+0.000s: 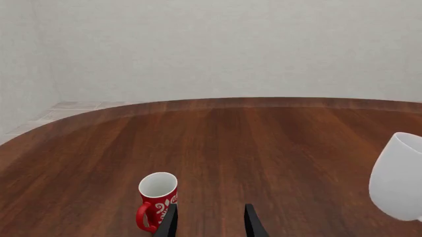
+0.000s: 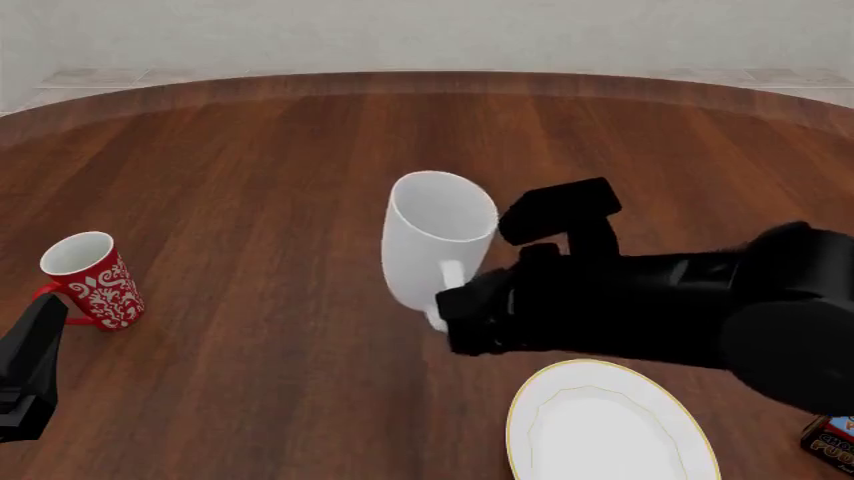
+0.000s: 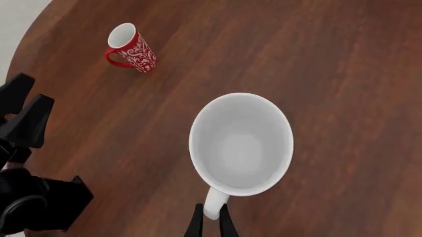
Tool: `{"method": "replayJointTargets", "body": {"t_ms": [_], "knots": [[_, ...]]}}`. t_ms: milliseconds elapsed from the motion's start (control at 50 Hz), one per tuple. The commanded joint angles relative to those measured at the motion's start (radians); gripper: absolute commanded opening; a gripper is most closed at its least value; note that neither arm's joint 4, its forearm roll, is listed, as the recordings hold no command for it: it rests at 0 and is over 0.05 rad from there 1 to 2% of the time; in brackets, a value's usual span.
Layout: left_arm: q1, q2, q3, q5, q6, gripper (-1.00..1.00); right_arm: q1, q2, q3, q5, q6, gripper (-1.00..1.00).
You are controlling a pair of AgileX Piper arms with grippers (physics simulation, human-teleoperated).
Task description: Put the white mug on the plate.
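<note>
The white mug (image 2: 430, 240) hangs tilted above the table's middle, its mouth facing up and toward me. My right gripper (image 2: 451, 300) is shut on its loop handle (image 3: 214, 202); in the right wrist view the two thin fingers (image 3: 195, 224) pinch that handle, and I look straight into the mug (image 3: 240, 143). The plate (image 2: 607, 428), white with a thin gold rim, lies near the front edge, below and right of the mug and partly under my right arm. My left gripper (image 2: 35, 335) is open at the far left, its fingers (image 1: 169, 222) next to the red mug.
A small red mug (image 2: 94, 280) with a white floral pattern stands upright at the left, also seen in the left wrist view (image 1: 158, 199) and the right wrist view (image 3: 132, 48). A dark box (image 2: 833, 445) sits at the front right corner. The table's curved far edge (image 1: 218, 101) meets a pale wall.
</note>
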Motion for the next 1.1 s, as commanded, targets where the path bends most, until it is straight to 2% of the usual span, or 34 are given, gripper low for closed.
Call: {"method": "replayJointTargets", "body": {"t_ms": [20, 280, 340, 360, 400, 540, 720, 1100], "knots": [[0.0, 0.0, 0.0, 0.0, 0.0, 1.0, -0.005, -0.085, 0.052, 0.021, 0.01, -1.0], [0.0, 0.0, 0.0, 0.0, 0.0, 1.0, -0.036, -0.193, 0.119, 0.062, 0.015, -1.0], [0.0, 0.0, 0.0, 0.0, 0.0, 1.0, -0.05, -0.23, 0.134, 0.077, -0.002, -1.0], [0.0, 0.0, 0.0, 0.0, 0.0, 1.0, -0.061, -0.253, 0.132, 0.087, -0.031, -1.0], [0.0, 0.0, 0.0, 0.0, 0.0, 1.0, -0.053, -0.266, 0.141, 0.089, -0.005, -1.0], [0.0, 0.0, 0.0, 0.0, 0.0, 1.0, -0.061, -0.301, 0.177, 0.103, -0.004, -1.0], [0.0, 0.0, 0.0, 0.0, 0.0, 1.0, -0.066, -0.372, 0.216, 0.127, 0.025, -1.0], [0.0, 0.0, 0.0, 0.0, 0.0, 1.0, -0.079, -0.481, 0.294, 0.193, 0.032, -1.0]]}}
